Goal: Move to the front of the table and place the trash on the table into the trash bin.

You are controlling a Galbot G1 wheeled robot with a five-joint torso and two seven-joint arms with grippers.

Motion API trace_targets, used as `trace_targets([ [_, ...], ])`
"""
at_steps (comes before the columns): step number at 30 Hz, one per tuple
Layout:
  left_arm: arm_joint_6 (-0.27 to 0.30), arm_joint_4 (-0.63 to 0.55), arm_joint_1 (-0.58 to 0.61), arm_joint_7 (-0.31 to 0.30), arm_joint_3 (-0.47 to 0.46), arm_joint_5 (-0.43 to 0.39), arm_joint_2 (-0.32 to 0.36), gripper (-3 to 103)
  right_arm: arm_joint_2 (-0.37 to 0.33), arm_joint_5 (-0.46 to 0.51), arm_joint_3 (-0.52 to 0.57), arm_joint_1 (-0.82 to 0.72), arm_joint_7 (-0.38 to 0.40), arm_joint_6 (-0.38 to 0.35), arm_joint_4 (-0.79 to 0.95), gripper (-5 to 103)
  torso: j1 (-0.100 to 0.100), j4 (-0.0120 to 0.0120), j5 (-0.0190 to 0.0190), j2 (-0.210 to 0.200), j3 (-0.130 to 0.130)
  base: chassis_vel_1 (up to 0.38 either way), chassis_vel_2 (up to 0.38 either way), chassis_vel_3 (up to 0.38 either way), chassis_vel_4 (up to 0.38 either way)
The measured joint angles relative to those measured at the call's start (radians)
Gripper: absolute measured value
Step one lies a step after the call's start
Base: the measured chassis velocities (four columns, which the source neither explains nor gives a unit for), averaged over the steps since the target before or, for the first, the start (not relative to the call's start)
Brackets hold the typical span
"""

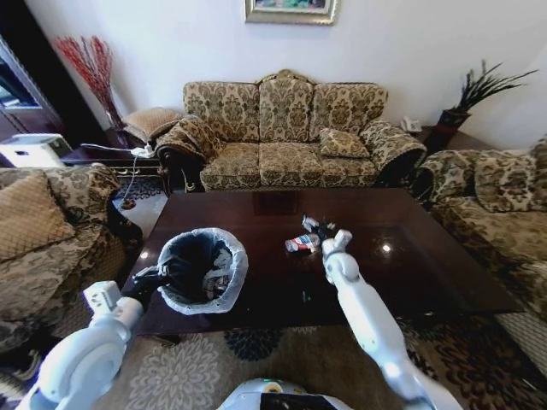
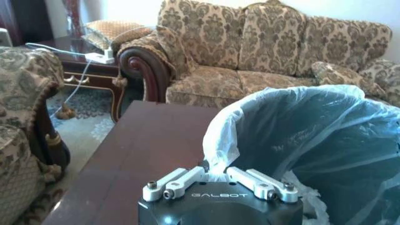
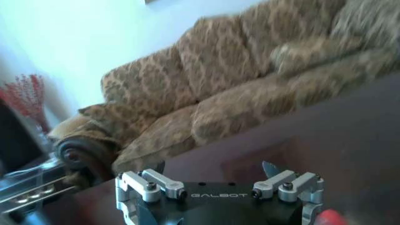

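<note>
over the middle of the table [image 1: 410, 256] my right gripper [image 1: 318, 227] hovers at the trash [image 1: 301, 243], the crushed bottle with the red and blue label lying on the glossy wood just on my left of the fingers. from the head camera the fingers sit right at the small pile, but i cannot tell whether they touch it. my right wrist camera gives me what the head misses: the two finger linkages spread wide apart, so that gripper [image 3: 220, 197] is open, with a red blur at the frame's lower corner beside one finger and the dark tabletop [image 3: 325, 136] running off toward the patterned sofa [image 3: 250, 84].

my left gripper [image 1: 162, 275] is at the near left part of the table, pinched on the rim of the trash bin [image 1: 202, 269], which stands on the tabletop near its front edge. the left wrist camera shows this close up: the linkages drawn together, fingers clamped on a fold of the whitish bag [image 2: 220, 157] where it puffs over the rim, the liner [image 2: 325, 140] ballooning beyond. the head view adds the dark inside of the bin, with pale scraps lying in it.

the bin and the bottle are well apart, bare wood between them. behind the table stands the sofa [image 1: 286, 137].
</note>
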Motion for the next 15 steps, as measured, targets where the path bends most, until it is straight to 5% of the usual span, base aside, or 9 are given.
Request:
trace_targets([
  [3, 0.0, 0.0, 0.001, -0.001, -0.004, 0.001, 0.0, 0, -0.063, -0.038, 0.001, -0.042, 0.0, 0.003, -0.004, 100, 0.001, -0.0009, 0.0008, 0.0, 0.001, 0.007, 0.073, 0.047, 0.013],
  [4, -0.001, 0.001, 0.001, -0.001, -0.005, 0.001, 0.0, 0, -0.092, -0.002, 0.009, -0.057, 0.001, 0.017, 0.001, 100, 0.002, -0.002, 0.0008, -0.001, 0.001, 0.004, 0.045, 0.051, -0.039],
  [6, -0.002, 0.005, -0.003, 0.0, 0.002, 0.005, -0.003, 0, -0.1, 0.248, 0.055, -0.034, 0.001, 0.045, 0.029, 100, 0.002, -0.0031, -0.0002, -0.001, 0.001, -0.031, -0.012, -0.012, -0.028],
  [7, -0.002, 0.005, -0.003, 0.0, 0.002, 0.005, -0.003, 0, -0.1, 0.248, 0.055, -0.034, 0.001, 0.045, 0.029, 100, 0.002, -0.0031, -0.0002, -0.001, 0.001, -0.063, -0.024, -0.023, -0.056],
  [9, -0.003, 0.002, -0.002, 0.005, 0.01, 0.005, 0.0, 0, -0.016, 0.406, 0.08, 0.071, 0.0, 0.127, -0.007, 100, 0.001, -0.0022, 0.0001, 0.0, 0.0, -0.043, -0.046, -0.032, -0.027],
  [12, -0.003, 0.001, 0.0, 0.004, 0.007, 0.004, 0.01, 0, 0.049, 0.411, 0.109, 0.11, 0.001, 0.197, -0.057, 100, 0.001, -0.0004, 0.0009, 0.0, 0.0, 0.0, -0.039, -0.027, 0.007],
  [15, -0.003, 0.001, 0.004, 0.003, 0.003, 0.004, 0.02, 0, 0.115, 0.441, 0.161, 0.125, 0.001, 0.235, -0.084, 100, 0.001, -0.0018, -0.0005, 0.0, 0.001, 0.026, 0.027, -0.006, 0.04],
])
